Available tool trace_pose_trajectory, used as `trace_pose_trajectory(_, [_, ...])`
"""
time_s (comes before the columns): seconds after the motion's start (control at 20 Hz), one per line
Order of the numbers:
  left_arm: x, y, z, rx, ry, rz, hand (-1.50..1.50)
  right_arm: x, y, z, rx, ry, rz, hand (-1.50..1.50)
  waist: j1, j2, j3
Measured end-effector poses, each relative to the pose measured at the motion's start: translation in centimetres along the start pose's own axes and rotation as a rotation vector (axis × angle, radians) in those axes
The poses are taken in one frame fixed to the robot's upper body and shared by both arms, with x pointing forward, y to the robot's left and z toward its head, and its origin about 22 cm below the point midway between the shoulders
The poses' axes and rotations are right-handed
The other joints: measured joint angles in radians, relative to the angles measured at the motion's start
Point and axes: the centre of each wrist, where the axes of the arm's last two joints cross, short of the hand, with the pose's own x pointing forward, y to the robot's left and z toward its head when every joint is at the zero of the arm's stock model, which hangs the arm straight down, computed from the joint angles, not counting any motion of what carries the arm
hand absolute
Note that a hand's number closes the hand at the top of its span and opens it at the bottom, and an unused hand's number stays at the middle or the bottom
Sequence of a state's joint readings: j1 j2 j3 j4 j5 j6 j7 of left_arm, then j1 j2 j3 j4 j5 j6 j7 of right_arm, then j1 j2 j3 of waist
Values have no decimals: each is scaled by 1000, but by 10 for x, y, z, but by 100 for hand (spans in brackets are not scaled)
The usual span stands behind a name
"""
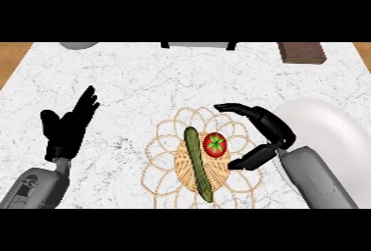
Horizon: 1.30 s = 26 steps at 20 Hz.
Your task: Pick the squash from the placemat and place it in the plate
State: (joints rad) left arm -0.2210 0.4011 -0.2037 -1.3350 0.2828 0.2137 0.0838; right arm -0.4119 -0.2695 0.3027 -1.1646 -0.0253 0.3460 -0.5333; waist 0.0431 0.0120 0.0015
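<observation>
Fingers of the right hand (270, 138) curve wide beside the long green squash (197, 162) and red tomato (215, 144) on the woven placemat (163, 147); the white plate (326, 122) sits right; the left hand (66, 128) rests open, left tabletop (145, 73).

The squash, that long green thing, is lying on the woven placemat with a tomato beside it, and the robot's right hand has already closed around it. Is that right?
Not quite. The head view shows the right hand curved open just right of the tomato, holding nothing. The squash does lie on the placemat beside the tomato, untouched.
</observation>
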Motion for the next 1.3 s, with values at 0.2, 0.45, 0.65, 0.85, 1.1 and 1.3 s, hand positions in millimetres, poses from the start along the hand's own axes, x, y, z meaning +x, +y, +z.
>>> trace_pose_trajectory(0.2, [2,8,2,3,4,4,0,-9,-6,-8,124,12,91,-150,-15,-5,0])
trace_pose_trajectory(0.45, [-2,12,10,17,15,4,0,-3,-11,-22,215,40,182,-150,-29,-10,-1])
trace_pose_trajectory(0.65, [0,9,5,25,7,5,0,5,-8,-35,290,81,239,-150,-37,-12,-2])
trace_pose_trajectory(0.85, [-1,9,8,26,12,10,0,14,-2,-43,384,148,298,-150,-39,-13,-2])
trace_pose_trajectory(1.1, [2,16,12,26,13,10,0,18,13,-48,455,202,418,-150,-40,-13,-1])
trace_pose_trajectory(1.3, [2,21,6,32,9,9,0,24,25,-61,493,243,503,-150,-41,-12,-2])
